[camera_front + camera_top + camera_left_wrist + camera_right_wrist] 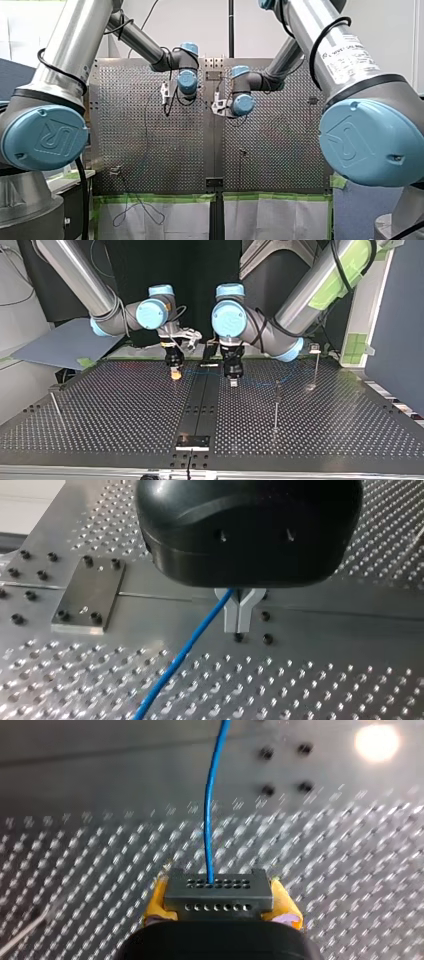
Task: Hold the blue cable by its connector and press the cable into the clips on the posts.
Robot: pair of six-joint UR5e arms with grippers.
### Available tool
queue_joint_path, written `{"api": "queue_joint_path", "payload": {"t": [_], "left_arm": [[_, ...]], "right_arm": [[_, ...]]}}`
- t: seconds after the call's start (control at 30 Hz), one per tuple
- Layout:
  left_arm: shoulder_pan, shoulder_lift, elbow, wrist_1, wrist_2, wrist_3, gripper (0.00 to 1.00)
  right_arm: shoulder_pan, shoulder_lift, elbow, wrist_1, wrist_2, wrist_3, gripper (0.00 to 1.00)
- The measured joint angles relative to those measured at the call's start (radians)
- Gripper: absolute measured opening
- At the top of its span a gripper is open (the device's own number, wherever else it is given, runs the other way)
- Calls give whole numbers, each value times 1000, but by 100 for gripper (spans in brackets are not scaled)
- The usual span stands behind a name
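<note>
A thin blue cable (186, 651) runs from my left gripper (238, 622), whose two metal fingers are shut on it just above the perforated table. In the right wrist view my right gripper (218, 906) holds the cable's grey connector (218, 892) between its yellow pads (157, 902), and the blue cable (212, 820) leaves the connector straight ahead. In the top view my right gripper (175, 373) and my left gripper (233, 380) hang close together near the table's far middle, with the cable (255, 384) faintly visible between and beyond them.
Thin posts with clips stand on the table: one (276, 405) in front of my left gripper, one (316, 365) at the top view's far right, one (54, 402) at its left. A bolted metal plate (90, 595) lies beside my left gripper. A seam strip (200, 405) runs down the middle.
</note>
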Motion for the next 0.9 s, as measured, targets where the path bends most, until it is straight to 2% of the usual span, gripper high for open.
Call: {"api": "queue_joint_path", "payload": {"t": [0.23,0.43,0.9], "left_arm": [[-28,-38,-1,-4,-15,4,0],[-53,-77,-1,-5,-43,8,0],[-107,-121,-16,30,-70,9,0]], "right_arm": [[-30,0,63,-54,2,-5,0],[-41,0,113,-68,5,-11,0],[-70,0,235,-116,8,-31,0]]}}
